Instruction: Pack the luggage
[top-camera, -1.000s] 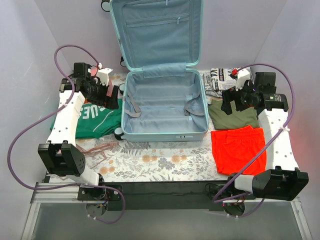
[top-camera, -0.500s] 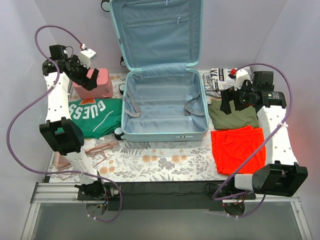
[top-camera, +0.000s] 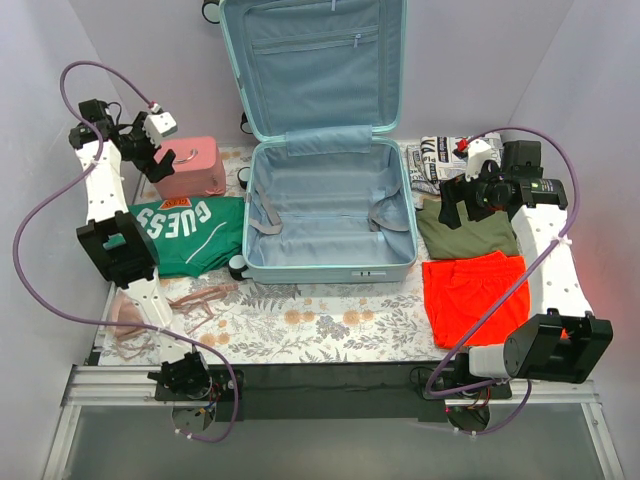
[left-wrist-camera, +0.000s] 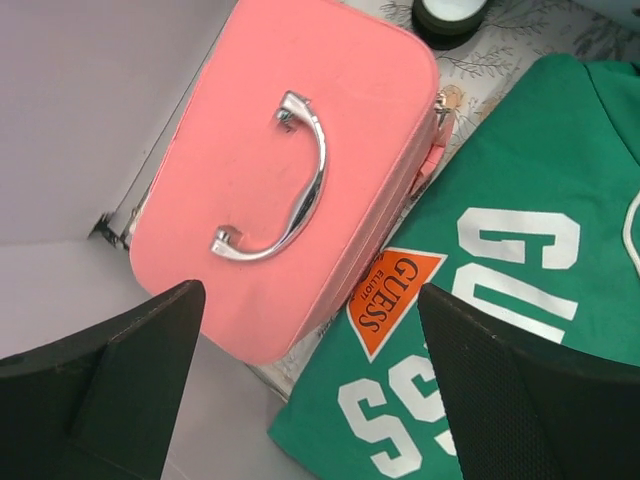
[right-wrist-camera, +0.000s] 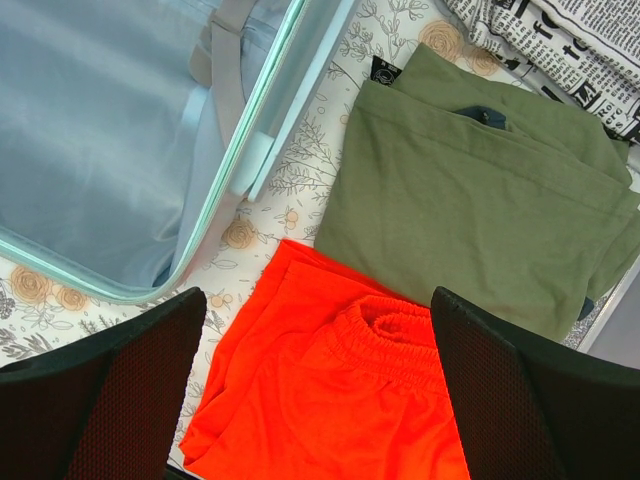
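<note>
The luggage (top-camera: 330, 215) lies open mid-table, a pale mint hard shell with grey-blue lining, its lid (top-camera: 315, 60) propped upright at the back; nothing shows inside. Its right edge (right-wrist-camera: 250, 160) appears in the right wrist view. My left gripper (top-camera: 158, 163) hangs open at the far left, above a pink case (left-wrist-camera: 290, 170) with a metal handle and a green Guess shirt (left-wrist-camera: 520, 300). It (left-wrist-camera: 310, 340) holds nothing. My right gripper (top-camera: 455, 205) hovers open and empty (right-wrist-camera: 318, 320) over orange shorts (right-wrist-camera: 340, 400) and a folded olive garment (right-wrist-camera: 470, 210).
A black-and-white printed bundle (top-camera: 440, 155) sits at the back right. Sunglasses (top-camera: 195, 298) and a beige item (top-camera: 125, 325) lie at the front left. A luggage wheel (left-wrist-camera: 450, 15) stands beside the pink case (top-camera: 190, 168). Walls close in on both sides.
My left arm has swung from beside the luggage's left wall out to the far left corner, uncovering the pink case. The right arm has barely moved.
</note>
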